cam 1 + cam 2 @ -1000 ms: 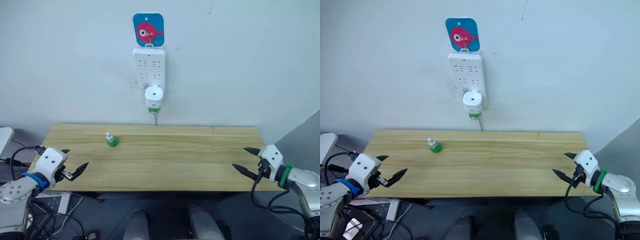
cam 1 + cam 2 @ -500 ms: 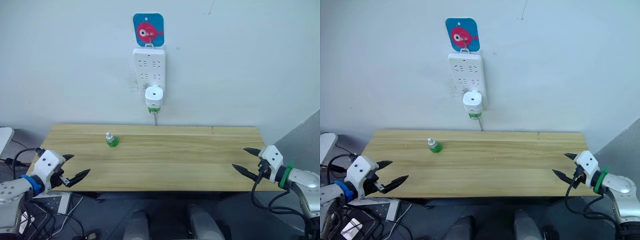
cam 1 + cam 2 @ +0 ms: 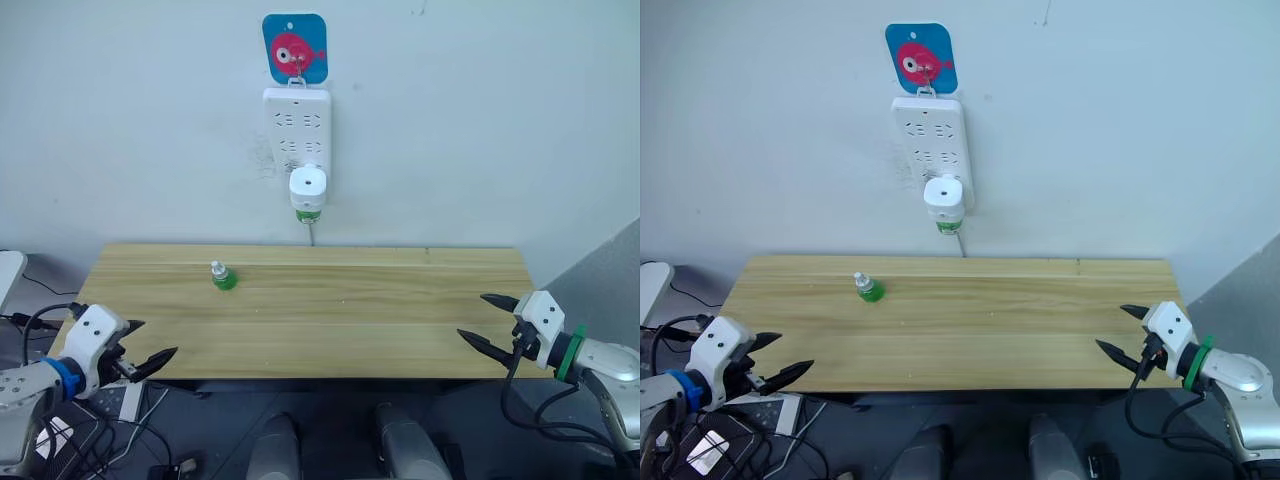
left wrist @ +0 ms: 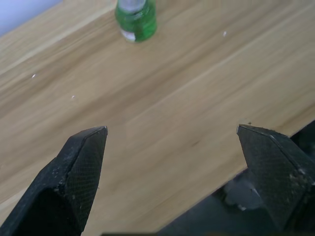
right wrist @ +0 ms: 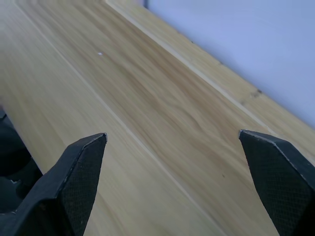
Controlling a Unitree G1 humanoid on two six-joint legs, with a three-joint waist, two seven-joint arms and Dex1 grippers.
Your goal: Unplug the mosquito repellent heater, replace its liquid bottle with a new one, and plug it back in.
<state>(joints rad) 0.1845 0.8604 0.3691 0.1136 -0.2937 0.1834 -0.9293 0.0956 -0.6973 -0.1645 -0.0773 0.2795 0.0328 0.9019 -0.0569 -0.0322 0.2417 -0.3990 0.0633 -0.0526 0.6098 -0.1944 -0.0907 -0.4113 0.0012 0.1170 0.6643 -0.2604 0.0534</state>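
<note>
Left gripper [image 3: 143,344] hangs off the near-left table [image 3: 380,320] corner, fingers spread wide, nothing in them. I guess both arms are just setting off, still low. The new one [image 3: 221,277], white cap up, stands at about 1 o'clock from it, well apart. The mosquito repellent heater [image 3: 308,189] sits plugged into the power strip [image 3: 296,125] on the wall at 12 o'clock, its liquid bottle [image 3: 308,214] screwed in underneath. Right gripper [image 3: 486,318] starts moving at the near-right edge, also spread and empty, heater at roughly 10 o'clock.
</note>
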